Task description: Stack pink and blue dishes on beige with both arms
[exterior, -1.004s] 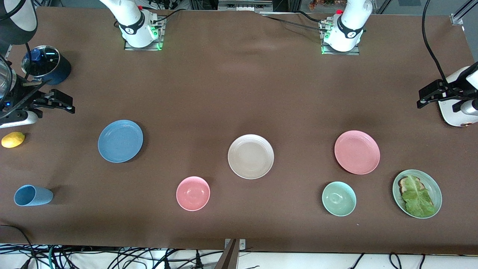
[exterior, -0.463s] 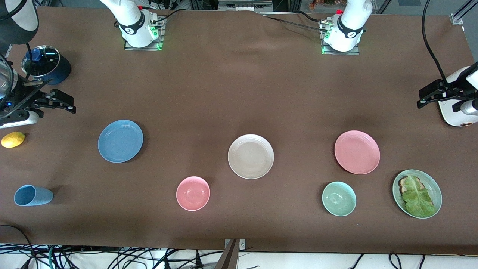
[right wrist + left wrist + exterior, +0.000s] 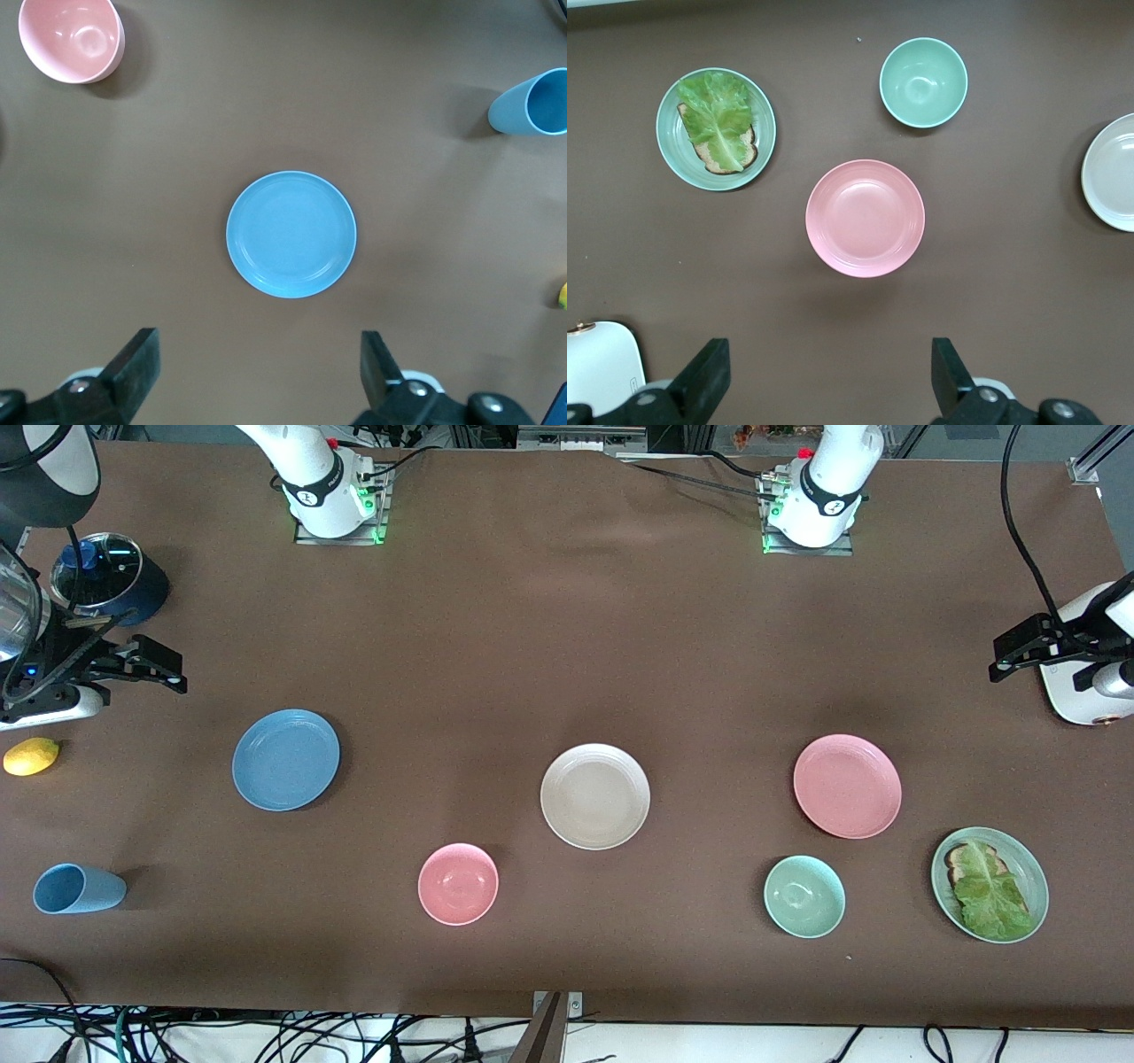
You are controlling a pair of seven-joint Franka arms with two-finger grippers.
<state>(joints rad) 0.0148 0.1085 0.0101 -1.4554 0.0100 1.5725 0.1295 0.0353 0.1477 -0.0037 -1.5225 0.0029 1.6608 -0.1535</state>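
The beige plate [image 3: 594, 795] lies mid-table. Toward the right arm's end rests the blue plate [image 3: 285, 759], which also shows in the right wrist view [image 3: 291, 234]. The pink plate [image 3: 847, 786] lies toward the left arm's end, and the left wrist view shows it too [image 3: 865, 218]. My right gripper [image 3: 168, 670] hangs open and empty over bare cloth beside the blue plate, fingers wide apart [image 3: 257, 343]. At the left arm's end of the table my left gripper [image 3: 999, 660] hangs high, open and empty [image 3: 829, 347], over bare cloth beside the pink plate.
Nearer the front camera sit a pink bowl [image 3: 458, 883], a green bowl [image 3: 803, 896] and a green round plate [image 3: 1035, 881] with toast and lettuce. A blue cup [image 3: 78, 888], a lemon [image 3: 31, 755] and a lidded pot [image 3: 108, 576] stand at the right arm's end.
My right gripper has drifted slightly toward the table's middle. The left gripper and all the dishes have stayed put.
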